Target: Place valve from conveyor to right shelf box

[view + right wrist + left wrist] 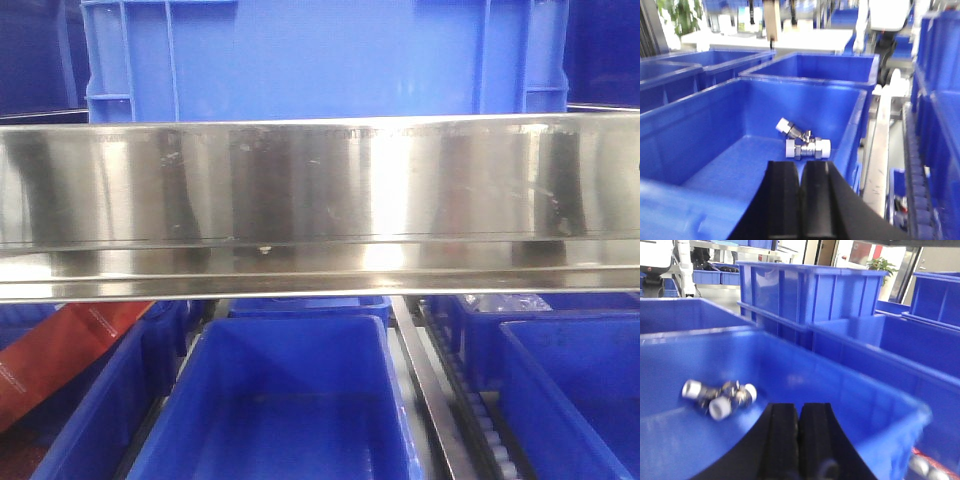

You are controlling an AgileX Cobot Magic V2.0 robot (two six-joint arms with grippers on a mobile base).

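The right gripper [800, 200], nearest you, is hovering closed and empty in front of the valve [802, 141] lying in the blue box [705, 135], the left gripper [799, 440] is likewise sitting closed, and you are risking a repeat trip for a valve apparently already delivered.

Front view sat close behind a steel rail [320, 200], facing blue bins [290, 400] below. Each wrist view looked past its pincer into a bin; overlap unclear.
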